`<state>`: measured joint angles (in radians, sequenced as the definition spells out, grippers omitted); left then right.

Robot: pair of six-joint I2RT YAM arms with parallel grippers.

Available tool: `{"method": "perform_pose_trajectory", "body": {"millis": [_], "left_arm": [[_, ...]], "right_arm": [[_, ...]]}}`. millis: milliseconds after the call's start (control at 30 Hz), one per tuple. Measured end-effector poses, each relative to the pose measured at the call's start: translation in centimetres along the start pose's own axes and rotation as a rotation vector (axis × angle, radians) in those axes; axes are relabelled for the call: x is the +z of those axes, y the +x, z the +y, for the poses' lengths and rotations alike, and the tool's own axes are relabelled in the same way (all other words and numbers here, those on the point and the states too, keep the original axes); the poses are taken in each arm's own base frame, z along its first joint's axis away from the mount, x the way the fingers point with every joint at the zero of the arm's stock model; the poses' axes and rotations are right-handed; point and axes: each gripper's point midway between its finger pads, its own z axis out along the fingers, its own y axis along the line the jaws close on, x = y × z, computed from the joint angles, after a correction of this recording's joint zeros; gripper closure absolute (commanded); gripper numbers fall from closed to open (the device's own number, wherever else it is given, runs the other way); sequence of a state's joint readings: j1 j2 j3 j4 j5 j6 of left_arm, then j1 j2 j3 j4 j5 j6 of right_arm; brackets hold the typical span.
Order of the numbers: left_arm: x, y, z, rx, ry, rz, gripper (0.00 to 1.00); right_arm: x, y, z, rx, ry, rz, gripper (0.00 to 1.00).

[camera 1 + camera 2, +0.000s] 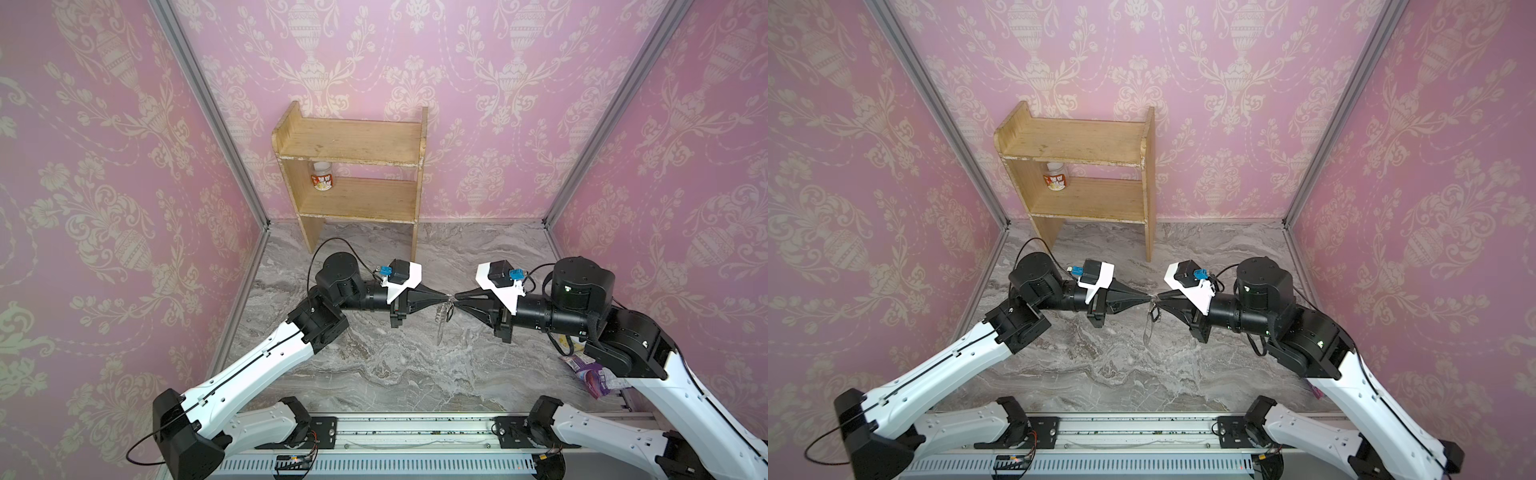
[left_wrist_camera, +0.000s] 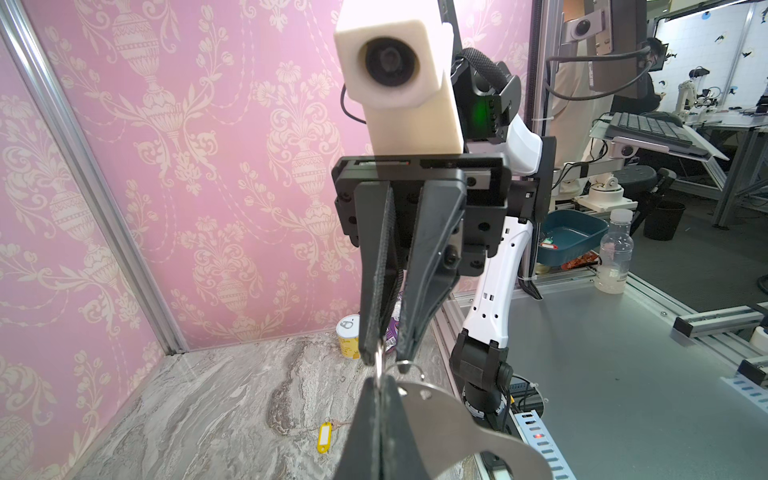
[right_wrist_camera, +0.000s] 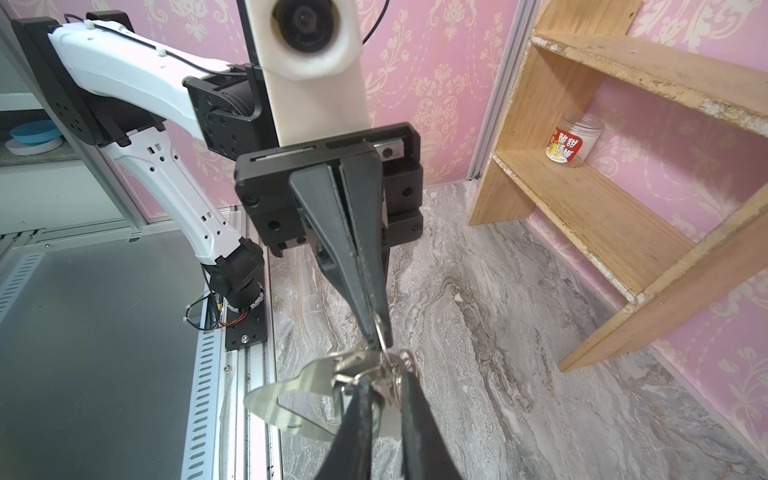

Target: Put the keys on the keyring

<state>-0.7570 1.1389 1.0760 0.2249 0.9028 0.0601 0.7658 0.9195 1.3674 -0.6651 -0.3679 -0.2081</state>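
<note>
Against the back edge of the marble worktop point(image 1: 374, 374) stands a wooden shelf point(image 1: 353, 166), left of the middle, with a clear jar point(image 1: 323, 176) on its lower board. Above the worktop's middle the two arms reach toward each other, tips nearly meeting. The left gripper point(image 1: 447, 296) is closed tight, pinching one split ring of the keyring point(image 1: 441, 322). The right gripper point(image 1: 456, 301) has its jaws a narrow gap apart with several of the rings between them, as the right wrist view shows; I cannot tell whether they clamp one. The keyring hangs in the air between the two tips, its flat metal plate drooping below them, clear of the marble. Near the right edge, toward the front, lies a crumpled purple wrapper point(image 1: 590, 374), and a small yellow can point(image 2: 348, 338) stands beside it. The yellow key tag point(image 2: 325, 436) lies flat on the worktop, apart from the keyring.
</note>
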Motion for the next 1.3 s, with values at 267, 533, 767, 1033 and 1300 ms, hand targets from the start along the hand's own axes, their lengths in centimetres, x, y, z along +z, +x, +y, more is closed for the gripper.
{"method": "perform_pose_trajectory", "body": {"millis": [267,533,767,1033,1300], "left_arm": [[0.0,0.0,-0.1,-0.003,0.005,0.0,1.0],[0.0,0.0,-0.1,-0.003,0.006,0.0,1.0],[0.0,0.0,-0.1,-0.019,0.007,0.0,0.77],[0.0,0.4,-0.1,-0.04,0.006,0.015,0.81],[0.1,1.1,-0.2,-0.065,0.004,0.041,0.79]], "right_arm": [[0.2,-0.1,0.0,0.0,-0.007,-0.003,0.98],[0.4,0.0,0.0,0.004,-0.014,0.001,1.0],[0.4,0.0,0.0,0.005,-0.019,0.028,1.0],[1.3,1.4,-0.6,-0.011,-0.02,0.157,1.0],[0.9,1.6,-0.5,-0.021,-0.019,0.174,1.0]]}}
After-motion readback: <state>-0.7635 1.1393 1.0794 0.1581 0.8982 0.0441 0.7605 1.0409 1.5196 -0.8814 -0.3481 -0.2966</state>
